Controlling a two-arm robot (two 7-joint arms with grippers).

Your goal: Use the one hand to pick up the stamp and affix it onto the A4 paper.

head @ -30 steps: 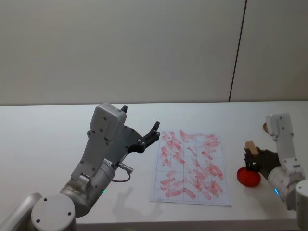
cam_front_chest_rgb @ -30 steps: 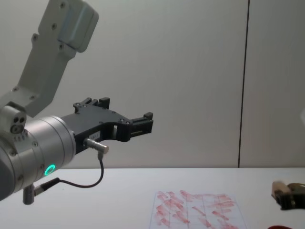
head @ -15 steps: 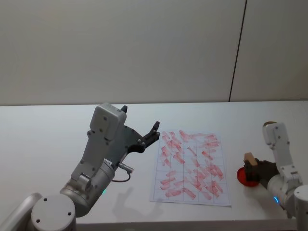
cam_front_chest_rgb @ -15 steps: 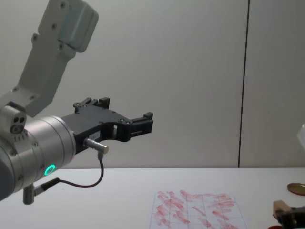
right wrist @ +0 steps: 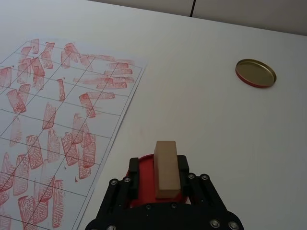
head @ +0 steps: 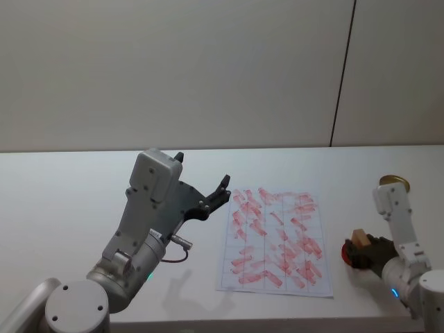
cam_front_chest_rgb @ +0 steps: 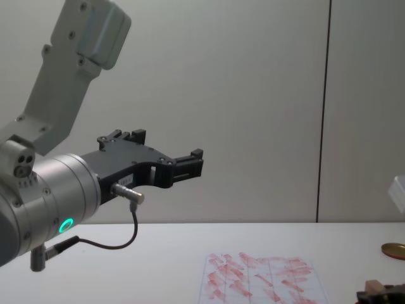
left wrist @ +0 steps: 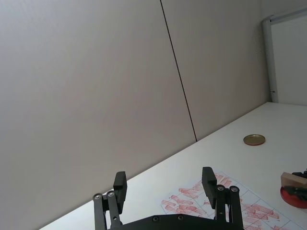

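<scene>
The right gripper releases the stamp — a smooth, tan wooden block, rectangular — between its black pronged fingers, on a round red pad on the table. To the gripper's left lies the A4 paper, a flat white gridded sheet crowded with slanted red marks. Beyond the gripper sits a round brass-coloured disc. The left gripper hangs raised above the matte white table, jaws spread — a plain grey panelled wall behind.
</scene>
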